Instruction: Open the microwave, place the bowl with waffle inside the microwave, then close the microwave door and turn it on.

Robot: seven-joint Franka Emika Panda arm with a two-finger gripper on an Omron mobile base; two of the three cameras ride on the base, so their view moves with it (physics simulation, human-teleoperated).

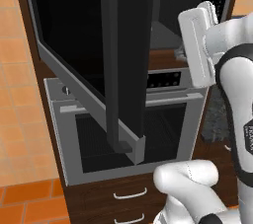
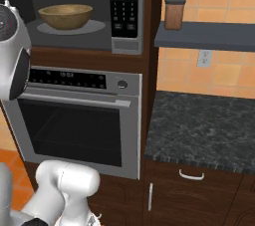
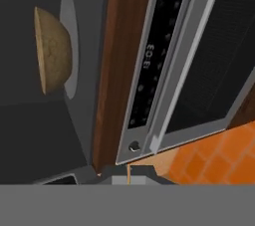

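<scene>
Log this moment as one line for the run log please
microwave door: swung open | bowl: inside microwave on turntable plate | gripper: shut, holding nothing visible | next: close door

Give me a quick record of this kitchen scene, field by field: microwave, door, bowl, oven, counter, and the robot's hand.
microwave: built-in unit above the oven, keypad on its right side
microwave door: open, swung out toward the left base camera
bowl: tan bowl sitting inside the microwave on the round plate
oven: steel wall oven, door closed
counter: dark speckled countertop right of the oven
shelf: brown lidded jar on it
hand: shut, holding nothing that shows
</scene>
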